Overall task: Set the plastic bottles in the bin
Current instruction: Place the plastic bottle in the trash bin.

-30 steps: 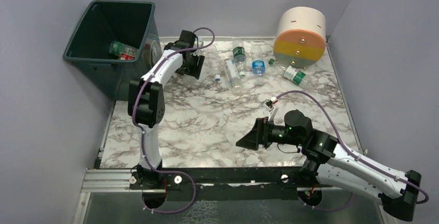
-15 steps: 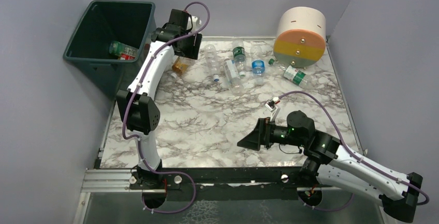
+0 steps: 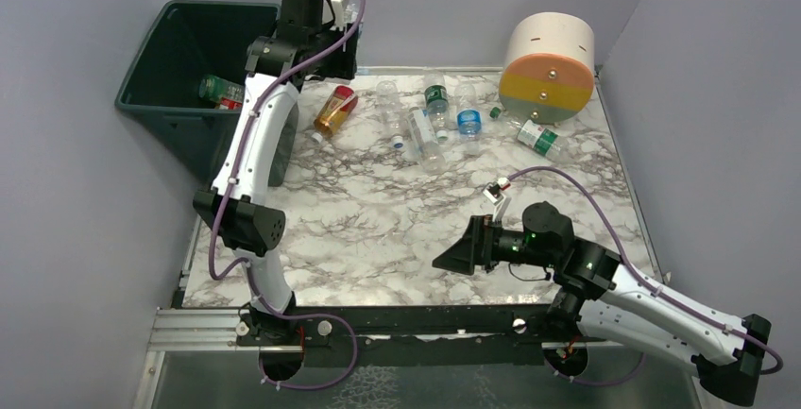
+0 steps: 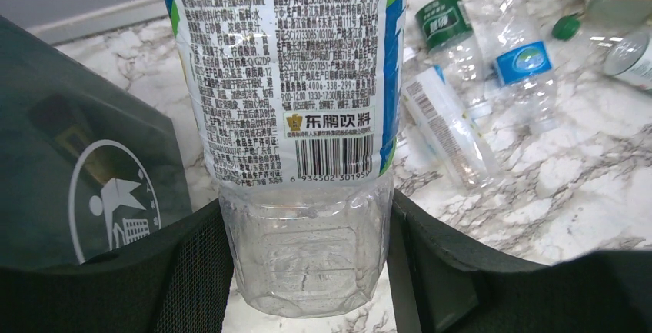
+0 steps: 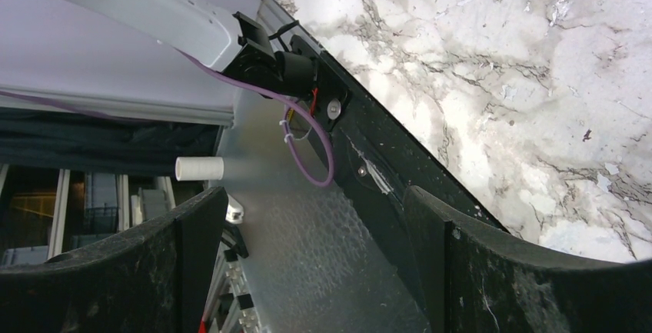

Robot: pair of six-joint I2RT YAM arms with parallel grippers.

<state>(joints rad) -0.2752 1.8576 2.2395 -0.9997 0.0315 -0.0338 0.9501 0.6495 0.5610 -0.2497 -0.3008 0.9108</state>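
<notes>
Within the last second the left gripper (image 4: 307, 264) has risen from the table (image 3: 378, 220) to the right rim of the bin (image 3: 144, 52), clenched on the unlabelled end of a clear bottle (image 4: 296, 102). An amber bottle (image 3: 333, 110) now lies uncovered below it. The right gripper (image 5: 307, 256) hangs released and empty, so release over the bin appears next, with other bottles (image 3: 427, 124) left on the table.

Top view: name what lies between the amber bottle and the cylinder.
A cluster of clear bottles, including a green-labelled bottle and a blue-labelled bottle, in the top view.
</notes>
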